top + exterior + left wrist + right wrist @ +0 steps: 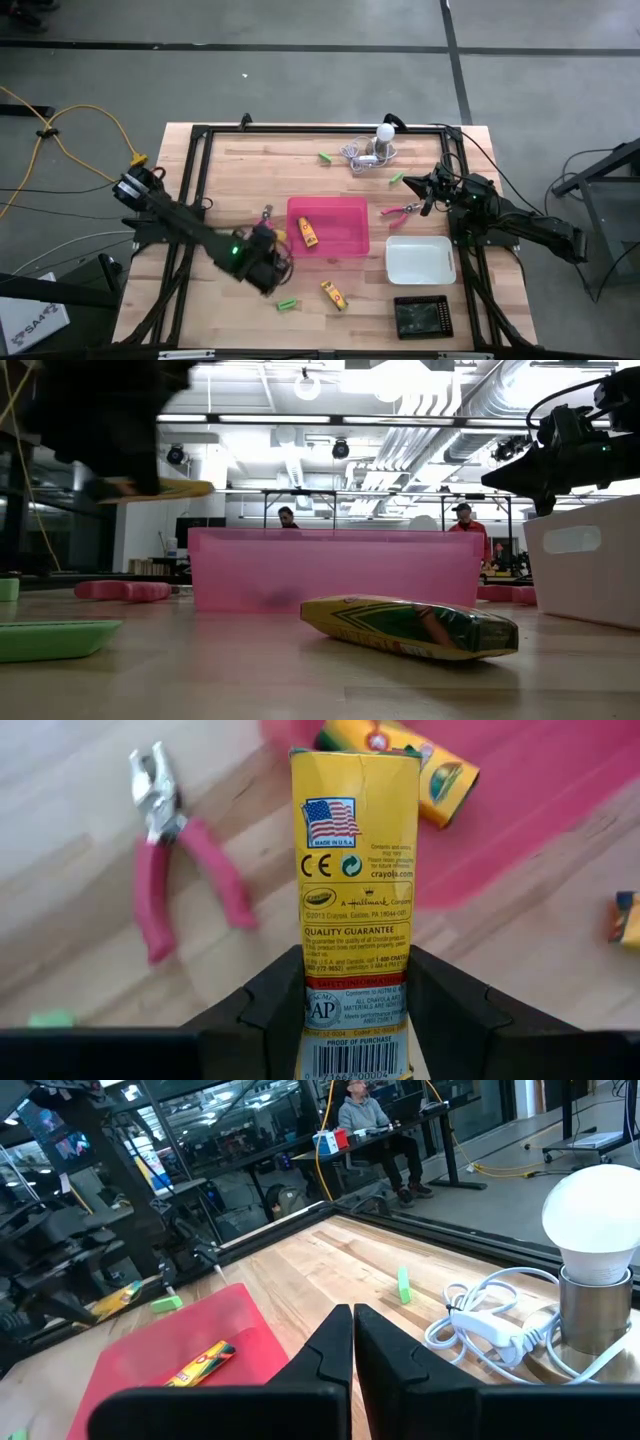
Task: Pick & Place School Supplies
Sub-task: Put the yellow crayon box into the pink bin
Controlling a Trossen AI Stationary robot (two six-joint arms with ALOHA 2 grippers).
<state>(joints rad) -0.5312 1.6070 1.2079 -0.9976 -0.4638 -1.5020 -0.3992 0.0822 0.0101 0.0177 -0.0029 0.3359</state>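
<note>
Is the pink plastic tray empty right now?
No, one yellow crayon box already lies inside the pink plastic tray.

The left gripper [352,1020] hangs low at the left, jaws clamped. The right gripper [353,1342] is raised at the far right, jaws apparently pressed together.

The pink tray [345,240] is sitting mid-desk [230,180], walling off the middle. Bare wood is lying open on its far side. Pink pliers [266,214] are crowding the left pincer [262,240]; bulb and cord [372,148] are blocking the far edge.
</note>
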